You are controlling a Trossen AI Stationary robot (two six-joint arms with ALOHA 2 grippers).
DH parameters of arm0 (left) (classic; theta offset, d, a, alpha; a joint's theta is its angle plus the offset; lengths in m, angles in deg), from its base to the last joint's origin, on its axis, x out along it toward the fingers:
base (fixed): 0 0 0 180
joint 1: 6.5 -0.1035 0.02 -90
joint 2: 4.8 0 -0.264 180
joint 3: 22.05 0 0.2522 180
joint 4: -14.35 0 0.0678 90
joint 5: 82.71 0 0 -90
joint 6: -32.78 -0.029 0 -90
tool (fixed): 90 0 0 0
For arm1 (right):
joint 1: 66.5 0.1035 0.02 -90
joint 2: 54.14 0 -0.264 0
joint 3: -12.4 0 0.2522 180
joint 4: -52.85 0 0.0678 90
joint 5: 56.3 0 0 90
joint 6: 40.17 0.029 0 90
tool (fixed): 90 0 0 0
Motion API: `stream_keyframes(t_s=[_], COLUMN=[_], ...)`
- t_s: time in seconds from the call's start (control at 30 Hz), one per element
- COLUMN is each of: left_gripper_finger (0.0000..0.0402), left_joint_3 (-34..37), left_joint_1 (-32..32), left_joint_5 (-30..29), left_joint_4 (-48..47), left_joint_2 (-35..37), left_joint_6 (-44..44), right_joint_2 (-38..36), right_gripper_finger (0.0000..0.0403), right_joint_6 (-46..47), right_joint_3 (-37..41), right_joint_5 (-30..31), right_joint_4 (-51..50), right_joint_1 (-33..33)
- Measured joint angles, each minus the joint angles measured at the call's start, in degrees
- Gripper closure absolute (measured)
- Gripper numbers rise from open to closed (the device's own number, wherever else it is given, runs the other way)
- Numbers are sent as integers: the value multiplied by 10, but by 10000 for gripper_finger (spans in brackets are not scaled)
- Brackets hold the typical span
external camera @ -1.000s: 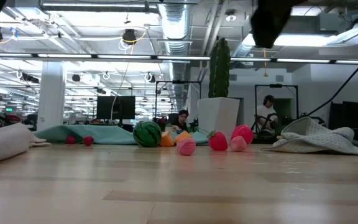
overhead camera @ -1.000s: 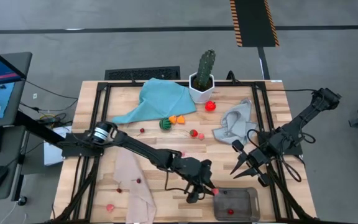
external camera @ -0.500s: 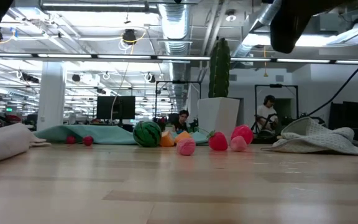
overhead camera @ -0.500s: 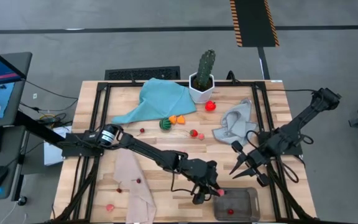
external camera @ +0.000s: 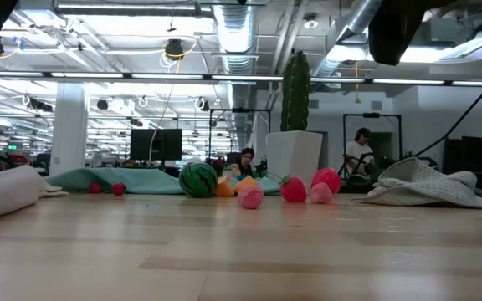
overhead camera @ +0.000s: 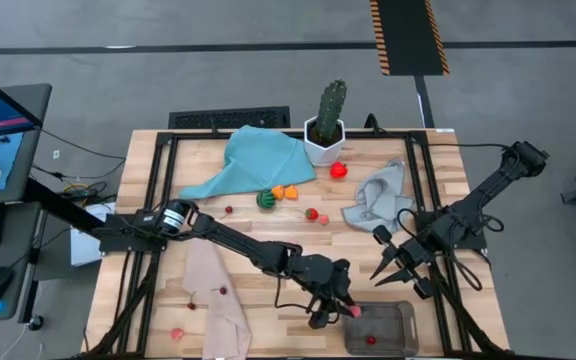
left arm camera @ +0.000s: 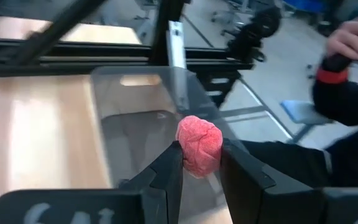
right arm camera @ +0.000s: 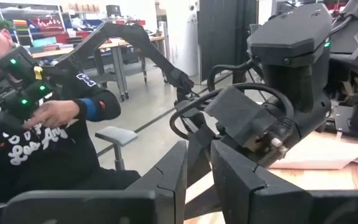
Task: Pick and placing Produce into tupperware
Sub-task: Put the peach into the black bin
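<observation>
At the tupperware's (overhead camera: 379, 327) far-left corner my left gripper (overhead camera: 332, 309) sits clamped on one pink-red produce piece (left arm camera: 199, 144), held over the tub's open mouth and not yet let go; my right gripper (overhead camera: 400, 262) waits just beside the grey cloth (overhead camera: 379, 201), fingers drawn narrow and empty. Progress looks early to me: I count one reddish piece already in the tub, one in hand, and roughly ten loose on the table (overhead camera: 298, 245) — green striped ball (overhead camera: 265, 199), orange piece (overhead camera: 290, 190), red one (overhead camera: 339, 170) by the cactus pot (overhead camera: 325, 140), a few small reds near the beige cloth (overhead camera: 218, 300).
</observation>
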Motion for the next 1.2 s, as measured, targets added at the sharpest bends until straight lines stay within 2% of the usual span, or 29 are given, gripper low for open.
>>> stream_keyframes(t_s=[0.17,0.57,0.7,0.77,1.2], left_gripper_finger=[317,317,317,317,308], left_joint_3=[0,-4,-9,-10,-31], left_joint_1=[0,-1,-1,-1,0], left_joint_5=[25,-6,28,31,40], left_joint_4=[6,48,79,52,55], left_joint_2=[0,-29,-42,-48,-67], left_joint_6=[0,8,21,30,35], right_joint_2=[1,1,1,1,1], right_gripper_finger=[305,305,305,305,305], right_joint_6=[0,0,0,0,6], right_joint_3=[0,0,0,0,0], right_joint_5=[0,0,0,0,0], right_joint_4=[0,-4,-4,-4,-6], right_joint_1=[0,1,1,1,1])
